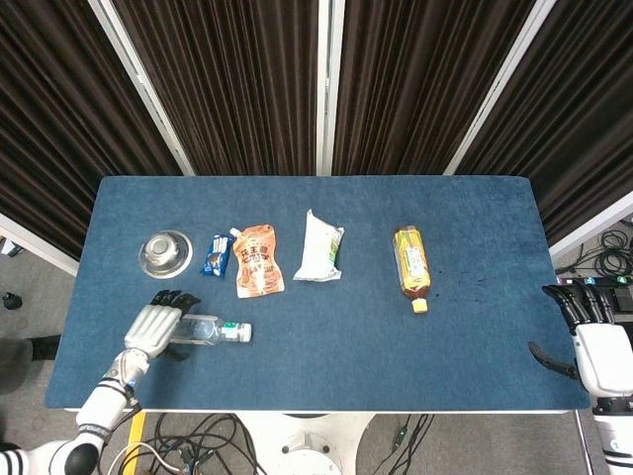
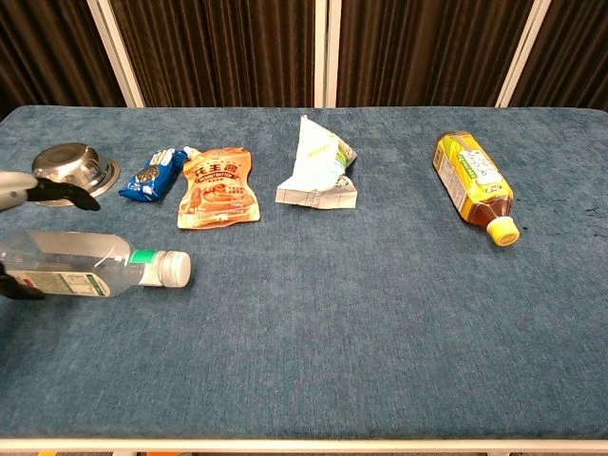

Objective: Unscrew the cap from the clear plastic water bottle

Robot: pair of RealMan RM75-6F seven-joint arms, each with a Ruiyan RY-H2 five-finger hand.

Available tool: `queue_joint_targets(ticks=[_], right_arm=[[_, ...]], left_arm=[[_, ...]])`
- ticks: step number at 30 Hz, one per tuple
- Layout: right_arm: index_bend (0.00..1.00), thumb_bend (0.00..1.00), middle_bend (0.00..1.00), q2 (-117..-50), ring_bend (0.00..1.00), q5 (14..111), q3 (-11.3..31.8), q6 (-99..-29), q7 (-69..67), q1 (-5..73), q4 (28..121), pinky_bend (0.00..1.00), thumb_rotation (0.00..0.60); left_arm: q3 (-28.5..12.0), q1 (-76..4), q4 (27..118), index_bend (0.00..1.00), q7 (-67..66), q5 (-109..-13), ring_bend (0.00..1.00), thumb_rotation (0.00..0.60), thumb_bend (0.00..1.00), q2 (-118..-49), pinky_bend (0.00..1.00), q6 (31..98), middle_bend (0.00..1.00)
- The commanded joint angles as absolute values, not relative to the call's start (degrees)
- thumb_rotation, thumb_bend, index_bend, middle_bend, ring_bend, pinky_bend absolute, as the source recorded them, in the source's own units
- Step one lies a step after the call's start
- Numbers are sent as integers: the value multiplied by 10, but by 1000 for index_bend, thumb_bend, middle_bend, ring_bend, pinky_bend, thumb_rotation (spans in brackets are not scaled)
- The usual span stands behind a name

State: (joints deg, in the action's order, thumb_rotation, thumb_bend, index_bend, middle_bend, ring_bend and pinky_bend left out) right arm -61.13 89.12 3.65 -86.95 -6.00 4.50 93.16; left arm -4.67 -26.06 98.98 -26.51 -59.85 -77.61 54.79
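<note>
Dark pleated curtains [image 1: 237, 79] back the blue-carpeted table [image 1: 326, 346]. The clear water bottle [image 1: 203, 330] lies near its front-left edge, left hand [image 1: 156, 325] over its base, fingers apart; right hand [image 1: 593, 346] spread off-table.

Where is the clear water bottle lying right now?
In the head view, the clear water bottle lies on its side near the table's front-left edge, below the steel bowl, its cap pointing right and the left hand over its base end.

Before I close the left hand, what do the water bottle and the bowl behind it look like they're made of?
Water bottle: clear thin plastic, glossy; the cloth shows through, white cap. Bowl: apparently steel, with mirror-like grey reflections. Left hand is at the bottle's base.
</note>
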Motion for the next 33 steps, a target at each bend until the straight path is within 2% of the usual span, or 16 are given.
queue_joint_targets(ticks=[1, 6, 9, 13, 16, 21, 26, 33], right_arm=[[150, 131, 160, -612, 40, 891, 36, -869, -60, 45, 932, 25, 600], [150, 132, 160, -612, 40, 890, 36, -869, -60, 45, 931, 25, 600], [150, 132, 160, -613, 40, 889, 36, -867, -62, 46, 930, 25, 600], [150, 132, 160, -612, 40, 893, 36, -865, -62, 47, 932, 25, 600], [150, 132, 160, -605, 40, 897, 37, -862, -54, 52, 943, 24, 600], [150, 116, 160, -558, 40, 926, 42, -830, -39, 83, 1008, 22, 600], [150, 97, 151, -482, 20, 965, 45, -734, -77, 153, 1112, 9, 600], [132, 89, 11, -451, 0, 940, 77, -615, -93, 246, 1209, 0, 590]], left_arm=[[-48, -277, 970, 211, -286, -573, 63, 600, 90, -797, 84, 546, 151], [-47, -282, 945, 271, -292, -552, 128, 600, 90, -827, 170, 562, 216], [-48, -281, 929, 319, -275, -560, 199, 600, 93, -841, 245, 570, 281], [-50, -274, 897, 506, -221, -607, 401, 600, 188, -859, 449, 588, 478], [-56, -268, 885, 587, -148, -652, 489, 600, 246, -862, 521, 596, 568], [-71, -266, 878, 621, 47, -753, 514, 600, 272, -864, 528, 611, 605], [-74, -284, 880, 620, 231, -841, 510, 600, 267, -877, 520, 621, 598], [-84, -310, 862, 616, 309, -891, 507, 600, 262, -924, 508, 654, 591]])
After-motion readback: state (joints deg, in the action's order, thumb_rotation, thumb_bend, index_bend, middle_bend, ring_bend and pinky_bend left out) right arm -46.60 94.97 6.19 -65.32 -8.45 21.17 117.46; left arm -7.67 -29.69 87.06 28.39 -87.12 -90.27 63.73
